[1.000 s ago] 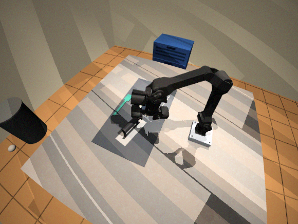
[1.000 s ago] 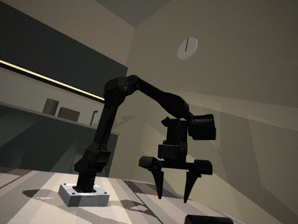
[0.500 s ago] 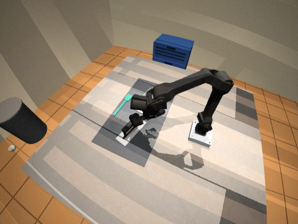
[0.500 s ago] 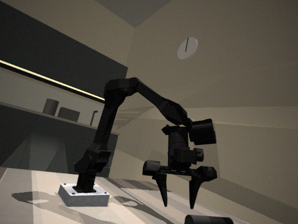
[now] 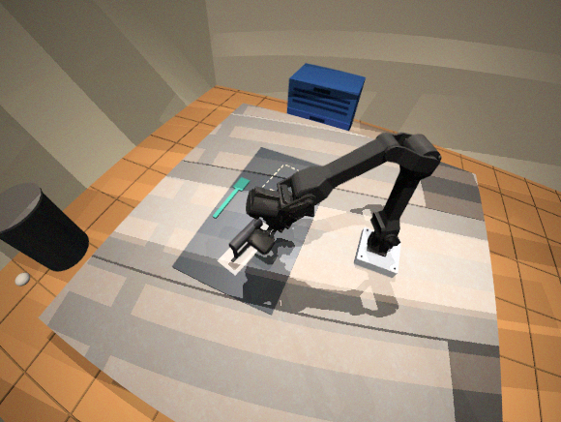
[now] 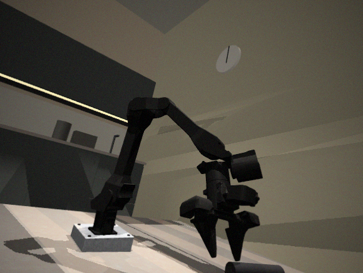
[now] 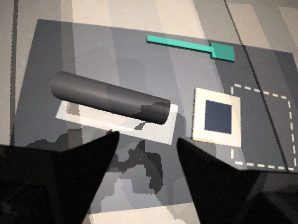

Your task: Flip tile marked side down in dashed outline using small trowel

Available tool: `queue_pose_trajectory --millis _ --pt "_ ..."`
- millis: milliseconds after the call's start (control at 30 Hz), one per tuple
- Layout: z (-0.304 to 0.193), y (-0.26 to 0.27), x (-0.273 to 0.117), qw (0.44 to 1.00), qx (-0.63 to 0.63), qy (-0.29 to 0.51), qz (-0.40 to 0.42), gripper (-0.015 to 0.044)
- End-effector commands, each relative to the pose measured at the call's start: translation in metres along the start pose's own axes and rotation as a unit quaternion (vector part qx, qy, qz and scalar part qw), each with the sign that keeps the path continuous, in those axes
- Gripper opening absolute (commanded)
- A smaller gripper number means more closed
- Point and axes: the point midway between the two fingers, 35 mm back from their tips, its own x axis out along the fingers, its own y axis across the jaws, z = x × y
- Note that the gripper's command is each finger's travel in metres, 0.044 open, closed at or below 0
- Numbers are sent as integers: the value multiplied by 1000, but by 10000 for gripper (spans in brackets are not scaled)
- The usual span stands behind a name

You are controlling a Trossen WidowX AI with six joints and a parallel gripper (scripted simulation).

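Wrist view: the gripper (image 5: 268,235) (image 6: 225,258) (image 7: 148,138) is held wide, empty; the trowel's round handle (image 5: 246,235) (image 6: 255,268) (image 7: 110,97), probably stiff, is best pinched across its middle, above the pale blade (image 5: 237,270) (image 7: 160,131).

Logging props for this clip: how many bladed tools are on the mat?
2: the green spatula, near the mat's long edge; the dark-handled trowel, left of the tile in the wrist view.

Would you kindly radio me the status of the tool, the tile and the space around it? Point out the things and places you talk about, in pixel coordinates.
Tool (image 6: 226,258) (image 7: 148,138) open, nothing held. Tile (image 7: 218,145) marked side up, partly across dashed outline (image 7: 264,165). Nothing seen resting on tile.
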Motion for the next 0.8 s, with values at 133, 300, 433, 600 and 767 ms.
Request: queue_pose_trajectory --millis 133,300,433,600,767 --pt "1 5 4 991 -127 -34 -10 300" --pt "2 8 6 976 -208 -55 -19 300" --pt "3 11 7 960 -271 -71 -29 300" --pt "4 14 8 933 -347 -89 -44 300" --pt "4 17 8 900 -419 -104 -62 300"
